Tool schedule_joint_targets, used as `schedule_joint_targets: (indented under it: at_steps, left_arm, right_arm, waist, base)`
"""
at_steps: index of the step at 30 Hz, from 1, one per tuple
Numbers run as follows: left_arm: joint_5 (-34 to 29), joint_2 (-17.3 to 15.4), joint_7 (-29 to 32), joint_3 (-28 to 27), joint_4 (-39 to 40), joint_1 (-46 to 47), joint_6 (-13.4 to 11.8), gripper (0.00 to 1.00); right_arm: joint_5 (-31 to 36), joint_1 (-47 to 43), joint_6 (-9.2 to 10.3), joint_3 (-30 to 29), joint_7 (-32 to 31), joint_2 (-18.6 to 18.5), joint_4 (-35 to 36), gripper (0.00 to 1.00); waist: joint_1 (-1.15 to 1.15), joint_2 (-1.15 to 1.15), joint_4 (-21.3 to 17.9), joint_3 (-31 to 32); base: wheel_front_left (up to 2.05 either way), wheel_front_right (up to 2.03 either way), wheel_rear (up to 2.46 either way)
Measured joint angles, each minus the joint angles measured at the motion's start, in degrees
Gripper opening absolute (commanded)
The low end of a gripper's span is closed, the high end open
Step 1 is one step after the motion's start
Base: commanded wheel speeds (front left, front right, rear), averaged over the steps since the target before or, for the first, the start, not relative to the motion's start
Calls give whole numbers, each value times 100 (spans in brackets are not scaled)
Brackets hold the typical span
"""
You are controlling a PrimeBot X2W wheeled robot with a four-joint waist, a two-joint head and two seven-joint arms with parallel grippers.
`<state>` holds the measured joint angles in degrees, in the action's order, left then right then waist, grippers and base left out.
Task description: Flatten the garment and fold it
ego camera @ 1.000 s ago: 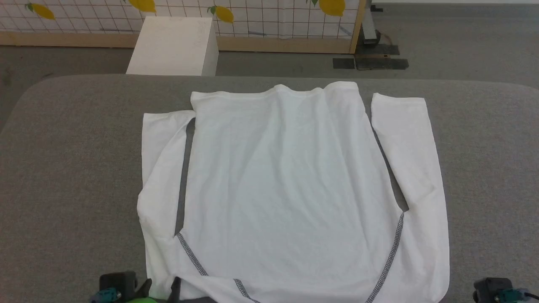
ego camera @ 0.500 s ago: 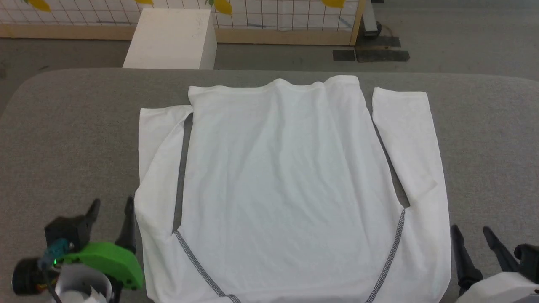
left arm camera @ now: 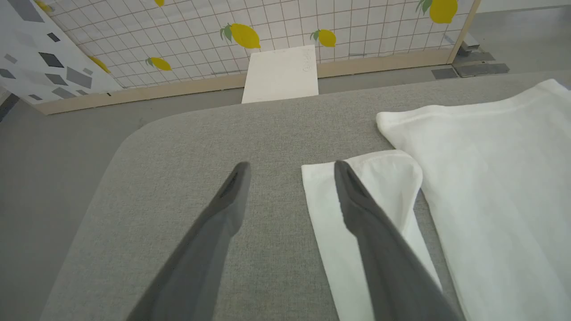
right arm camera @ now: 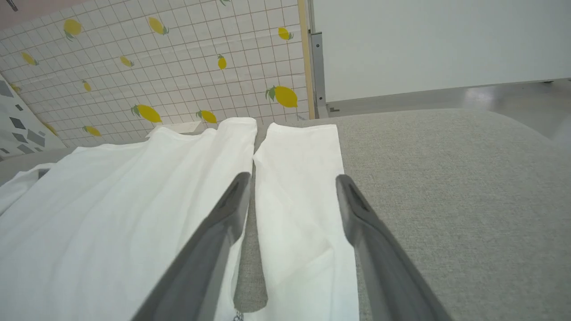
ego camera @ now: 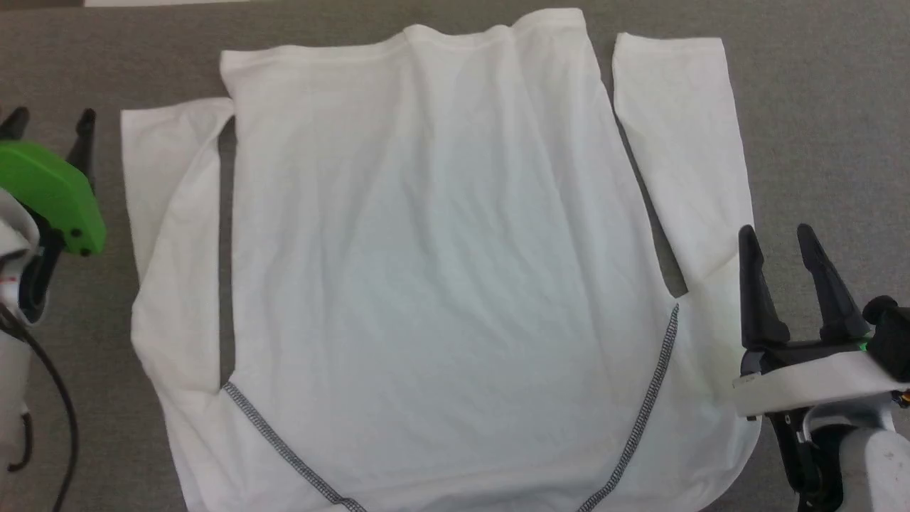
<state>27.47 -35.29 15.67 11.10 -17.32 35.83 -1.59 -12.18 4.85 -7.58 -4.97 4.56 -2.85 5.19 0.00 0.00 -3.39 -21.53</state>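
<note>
Garment (ego camera: pixel 441 249): white long-sleeved shirt, spread flat on the grey table (ego camera: pixel 817 107). Hem at the far end, shoulders at the near end. Grey zigzag stitching (ego camera: pixel 654 398) runs along both shoulder seams. Faint creases down the body.

Left sleeve (ego camera: pixel 170 235) lies alongside the garment's body with a thin strip of table showing between them. The right sleeve (ego camera: pixel 682 142) lies the same way on the other side.

Left gripper (ego camera: pixel 51 122): fingers spread, grasping nothing, just off the garment's left cuff on the outer side. In the left wrist view one finger crosses over the cuff edge. No contact with the cloth.

Right gripper (ego camera: pixel 776 235): fingers spread, empty, at the outer edge of the garment's right sleeve. In the right wrist view the fingers straddle that sleeve.

White box (left arm camera: pixel 281 73) stands beyond the garment's hem end, off the table, against a lemon-print panel (left arm camera: pixel 357 26).
</note>
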Motion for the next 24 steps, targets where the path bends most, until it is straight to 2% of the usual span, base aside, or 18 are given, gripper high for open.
schedule_joint_targets:
  at_steps: [3, 9, 16, 17, 18, 19, 21, 24]
  left_arm:
    - [158, -140, 517, -99, -138, 215, -5, 100]
    - [560, -298, 1444, -342, -167, 361, -214, 100]
    - [828, -450, 2454, -553, 131, 410, -780, 100]
    - [887, -483, 2607, -588, 177, 407, -855, 91]
    - [979, -512, 2770, -634, 242, 396, -907, 5]
    - [1046, -530, 2882, -667, 303, 384, -934, 0]
    - [1092, -564, 2954, -698, 471, 301, -970, 0]
    - [1022, -563, 2654, -702, 603, 35, -1005, 0]
  right_arm:
    - [-13, 179, 0, 100, 57, 0, -59, 100]
    - [-77, 361, 0, 216, 136, 0, -147, 100]
    - [-119, 457, 0, 311, 159, -1, -283, 100]
    - [-119, 466, 0, 321, 160, -1, -299, 100]
    - [-119, 468, 0, 328, 172, -1, -322, 100]
    - [-119, 468, 0, 332, 186, -1, -341, 100]
    - [-118, 468, 0, 322, 200, -2, -386, 100]
    - [-108, 462, 0, 332, 199, -2, -439, 100]
  waist:
    - [0, 0, -153, -280]
    - [0, 0, -480, -745]
    - [0, 0, -777, -1126]
    - [0, 0, -812, -1158]
    - [0, 0, -845, -1181]
    - [0, 0, -866, -1189]
    - [0, 0, -881, -1173]
    - [0, 0, -872, -1091]
  base:
    - [0, 0, 0]
    - [0, 0, 0]
    - [0, 0, 0]
    - [0, 0, 0]
    - [0, 0, 0]
    - [0, 0, 0]
    - [0, 0, 0]
    - [0, 0, 0]
